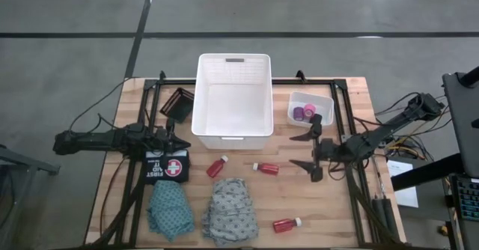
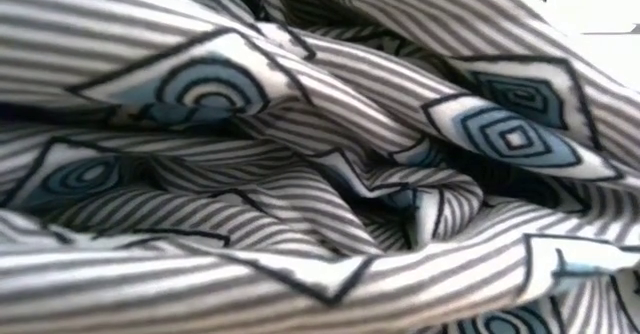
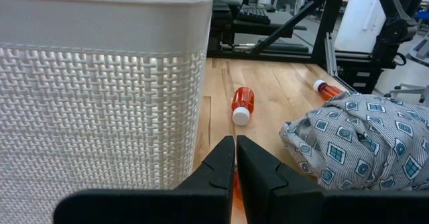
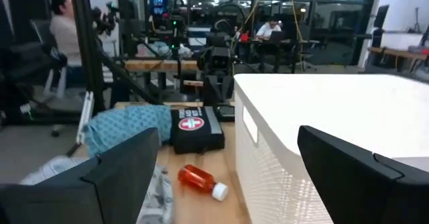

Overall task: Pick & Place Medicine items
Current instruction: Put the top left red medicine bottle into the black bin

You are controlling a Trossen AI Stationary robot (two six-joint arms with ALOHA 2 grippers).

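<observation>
Grey cloth (image 2: 320, 174), soft, crumpled, striped with diamonds, fills low view. Left gripper (image 1: 174, 139) jaws closed, empty; right gripper (image 1: 305, 151) jaws wide open beside woven-textured white basket (image 1: 233, 63).

White basket (image 1: 233, 134), three red bottles (image 1: 217, 166), two cloths (image 1: 231, 212)

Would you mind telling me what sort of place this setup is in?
Probably a robotics lab or workshop: a bare concrete floor around the wooden table, and people at desks among metal frames and cables.

We read "FIRST AID" in white beside a red cross on a white disc on the black pouch (image 1: 167, 166); nothing else legible.
</observation>
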